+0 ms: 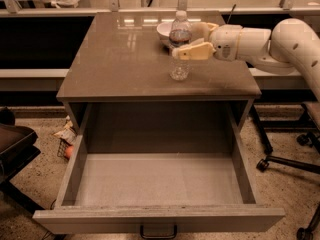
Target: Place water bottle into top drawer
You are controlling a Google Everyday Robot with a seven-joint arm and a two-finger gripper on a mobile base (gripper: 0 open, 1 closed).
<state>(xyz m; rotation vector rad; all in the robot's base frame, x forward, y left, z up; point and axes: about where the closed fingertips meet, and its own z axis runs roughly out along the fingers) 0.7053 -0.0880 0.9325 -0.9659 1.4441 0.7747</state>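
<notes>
The water bottle [179,70] stands upright on the cabinet top [120,59], near the front, right of centre. It is clear, with a white cap and a dark label band. My gripper [184,42] reaches in from the right at label height. Its fingers are open: one cream finger [194,51] lies across the front of the bottle, the other sits behind it. The bottle rests on the top and is not lifted. The top drawer [160,217] is pulled fully out below, and its pale floor is bare.
A white bowl [164,30] sits just behind the bottle, close to the rear finger. A dark chair [12,144] is at the left and a chair base with castors [285,161] at the right. Litter [67,136] lies on the floor left of the drawer.
</notes>
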